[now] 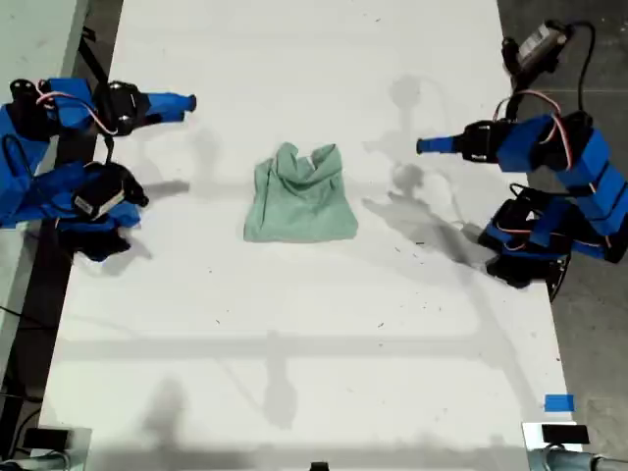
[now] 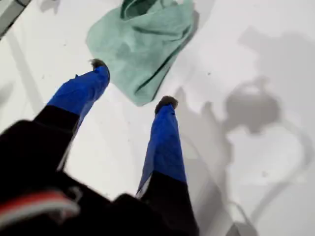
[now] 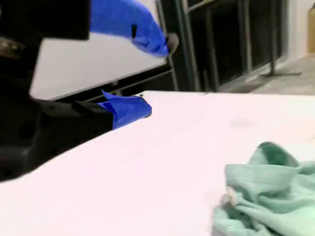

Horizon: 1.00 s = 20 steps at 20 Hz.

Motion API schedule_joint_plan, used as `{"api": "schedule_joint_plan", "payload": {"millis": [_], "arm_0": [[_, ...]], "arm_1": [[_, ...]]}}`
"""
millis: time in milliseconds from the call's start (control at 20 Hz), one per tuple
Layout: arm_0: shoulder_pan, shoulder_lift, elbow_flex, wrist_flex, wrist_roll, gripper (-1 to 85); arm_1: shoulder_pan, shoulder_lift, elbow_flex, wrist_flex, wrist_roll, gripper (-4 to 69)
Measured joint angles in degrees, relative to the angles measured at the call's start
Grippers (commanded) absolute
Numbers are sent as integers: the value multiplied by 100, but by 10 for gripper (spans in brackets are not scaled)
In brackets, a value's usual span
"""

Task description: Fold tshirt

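1. Blue fingers of my first gripper [image 2: 133, 82] stand spread apart with nothing between them. Their dark tips hang over the white table [image 2: 256, 44], just short of the nearest corner of the tshirt [image 2: 142, 44].
2. In the exterior view my first gripper [image 1: 424, 147] is on the arm at that view's right. It points toward the view's left and is clear of the cloth.
3. My second gripper [image 3: 157, 76] also has its jaws parted and holds nothing. One blue finger is raised well above the other, and both are over bare table [image 3: 147, 172].
4. In the exterior view my second gripper [image 1: 188, 101] is on the arm at that view's upper left. It points toward the view's right, well apart from the garment.
5. The tshirt [image 1: 299, 196] is pale mint green and lies on the table [image 1: 294, 343] between the two arms, near the middle of the exterior view. It is gathered into a compact, roughly square bundle. The far part is rumpled and raised, and the near part lies flatter.
6. In the second wrist view the tshirt [image 3: 270, 196] shows as a crumpled heap with upstanding folds, resting on the tabletop.
7. Both arms are blue with black joints and carry red and white wires. Each base sits near a side edge of the table in the exterior view.
8. A small blue marker [image 1: 557, 402] lies near the table's lower right corner in the exterior view.
9. Soft grey shadows of the arms fall across the white surface.
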<state>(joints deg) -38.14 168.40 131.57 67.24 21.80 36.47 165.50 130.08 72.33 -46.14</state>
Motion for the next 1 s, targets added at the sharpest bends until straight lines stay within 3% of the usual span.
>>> {"api": "schedule_joint_plan", "payload": {"millis": [100, 200, 300, 450, 550, 750, 1000], "arm_0": [[765, 1591, 1573, -554, -396, 1], [1292, 3050, 2962, -536, -976, 1], [1661, 3199, 3735, -501, -1415, 1], [1916, 3199, 4438, -694, -1661, 1], [2057, 3199, 4975, -1187, -1723, 4], [2127, 3199, 5054, -782, -2109, 1], [2013, 3199, 5054, -501, -2162, 7]], "arm_1": [[-809, 1063, 1028, 9, 580, 46], [-1591, 1942, 1969, 149, 1063, -5], [-2013, 3023, 2742, 404, 1450, -5], [-2285, 3050, 2944, 272, 1512, -5], [-2294, 2391, 2936, -316, 1503, -5], [-2382, -334, 1907, -2004, 1125, -5], [-2593, -4693, -1046, -2944, 378, -5]]}}
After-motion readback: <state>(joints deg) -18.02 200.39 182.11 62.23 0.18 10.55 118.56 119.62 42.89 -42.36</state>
